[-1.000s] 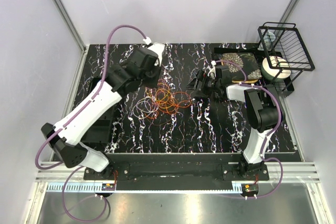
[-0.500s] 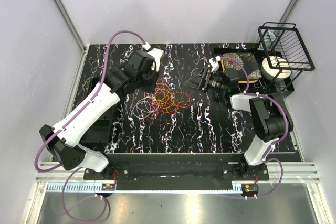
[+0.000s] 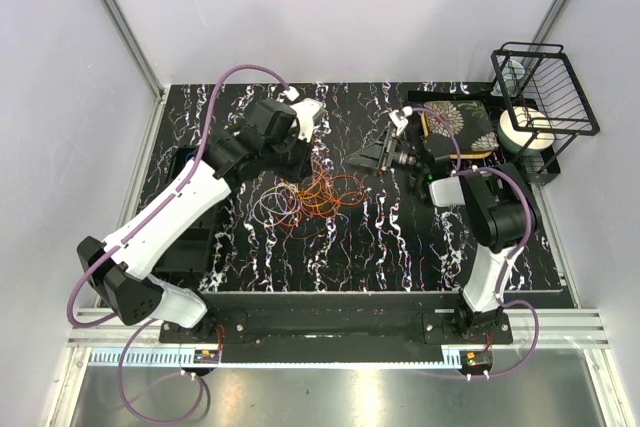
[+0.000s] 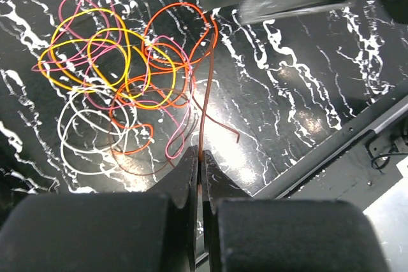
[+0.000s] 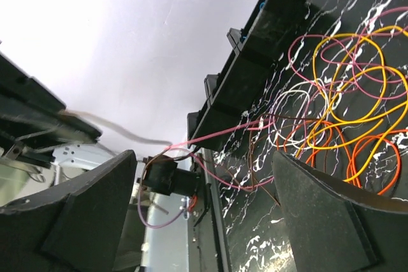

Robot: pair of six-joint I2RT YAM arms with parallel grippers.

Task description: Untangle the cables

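Tightly, left tool (image 4: 199, 155) pinches brown cable (image 4: 204, 106).

The cables (image 3: 312, 193) lay in a loose tangle of orange, red and pale loops on the black marbled table (image 3: 380, 237). The left gripper (image 3: 297, 157) hung over the tangle's far edge. The right gripper (image 3: 366, 158), fingers spread, pointed at it from just beside its right side.

Left hand (image 4: 199, 157) pinched tight on cable (image 4: 205, 93); right hand (image 5: 203, 157) fingers spread wide.
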